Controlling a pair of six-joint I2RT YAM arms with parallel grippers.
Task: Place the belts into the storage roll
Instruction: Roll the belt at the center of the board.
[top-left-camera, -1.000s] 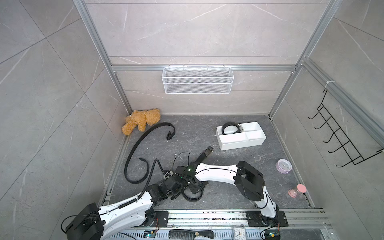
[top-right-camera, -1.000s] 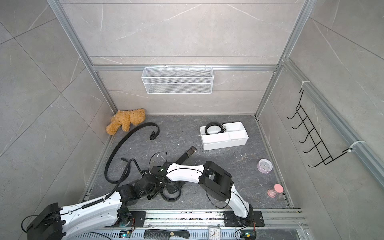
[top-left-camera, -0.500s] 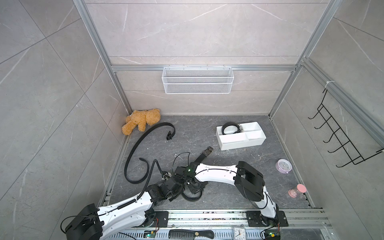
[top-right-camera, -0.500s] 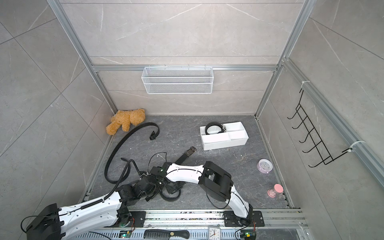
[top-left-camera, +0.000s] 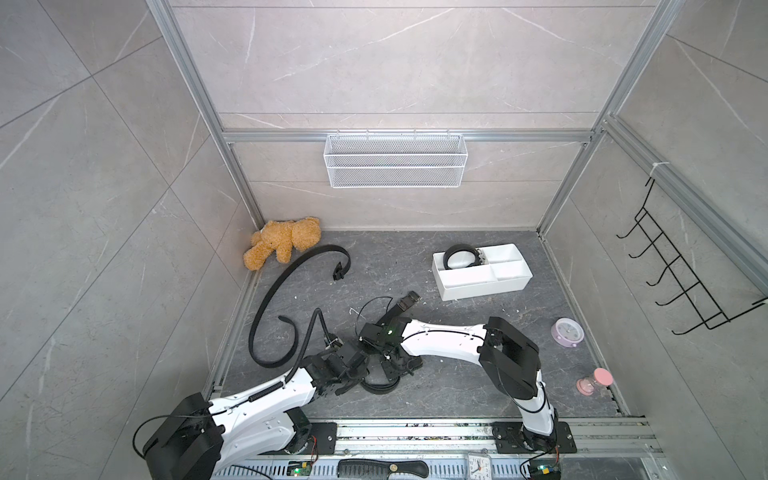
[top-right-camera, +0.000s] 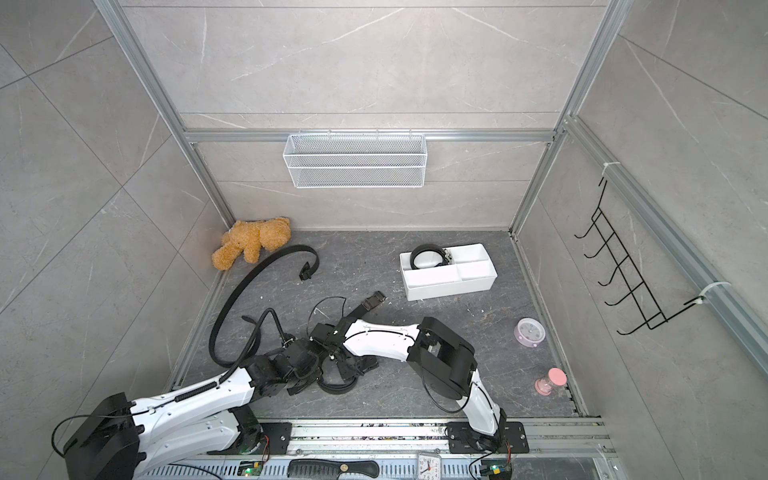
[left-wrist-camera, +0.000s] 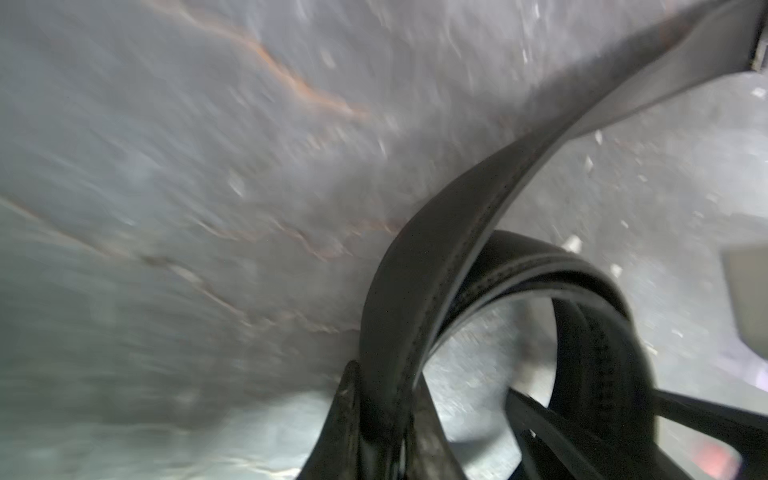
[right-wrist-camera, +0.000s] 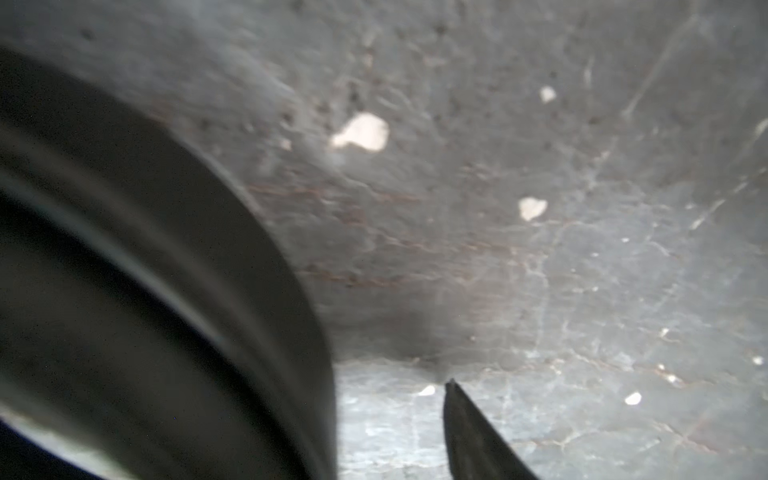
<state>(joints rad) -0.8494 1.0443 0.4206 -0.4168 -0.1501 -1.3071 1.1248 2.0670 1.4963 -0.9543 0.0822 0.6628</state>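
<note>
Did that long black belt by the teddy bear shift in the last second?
No. The long belt keeps its place beside the teddy bear.

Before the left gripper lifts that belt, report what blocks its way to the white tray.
The right arm's white forearm lies across the straight line from the belt to the tray. Beyond it, nothing else visible; three compartments look empty.

The storage roll was smooth white plastic with a faint sheen. The coiled belt inside it looked matt black and leather-like. The stitched belt in the left wrist view had a dull, grained face. The floor under the storage roll was matt grey stone, veined and speckled. The teddy bear was fuzzy tan plush; the basket on the wall behind the storage roll was white wire mesh
</note>
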